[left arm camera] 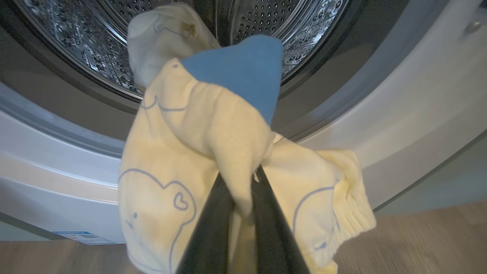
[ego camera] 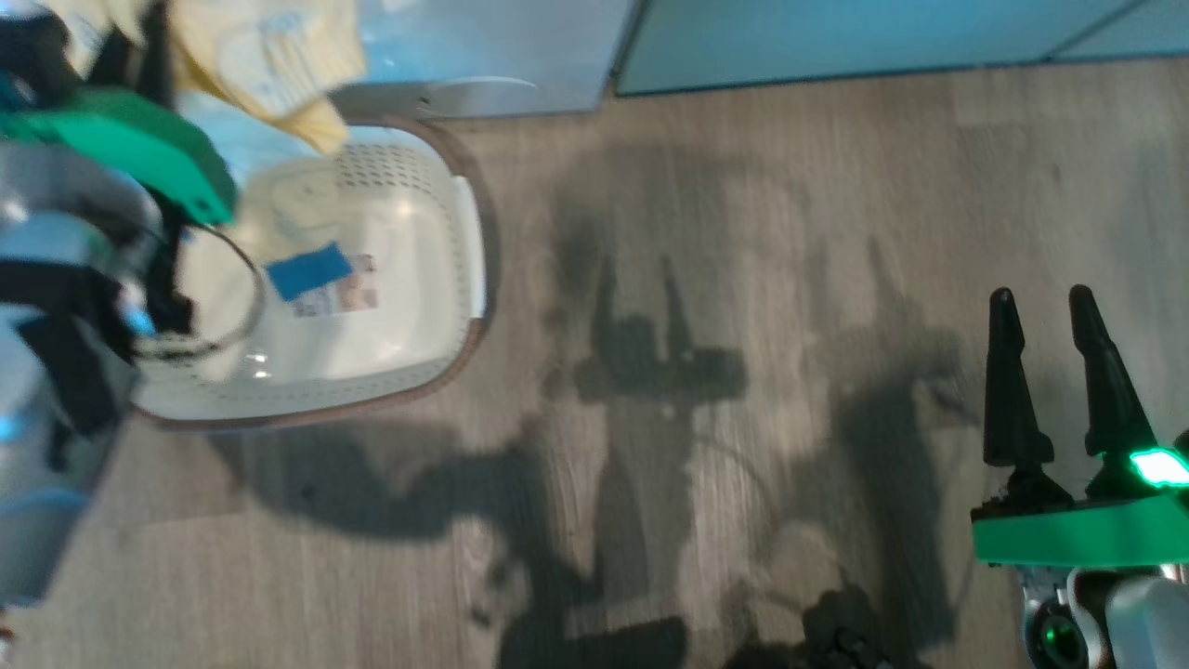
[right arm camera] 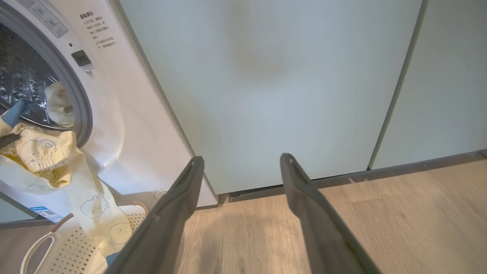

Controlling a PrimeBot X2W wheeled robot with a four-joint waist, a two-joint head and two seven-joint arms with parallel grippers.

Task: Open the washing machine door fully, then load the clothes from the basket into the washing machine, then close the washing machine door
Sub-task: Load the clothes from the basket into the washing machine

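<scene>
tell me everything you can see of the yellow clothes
The clothes are soft pale yellow knit with thin blue bear outlines, a small heart and a solid blue patch. They are bunched, pinched in the shut left gripper, and held at the mouth of the washing machine, before its steel drum. In the right wrist view a long part hangs down over the basket; whether it touches it is unclear.

L claw (left arm camera: 239, 176) tips pinching clothes (left arm camera: 182, 160)
</scene>
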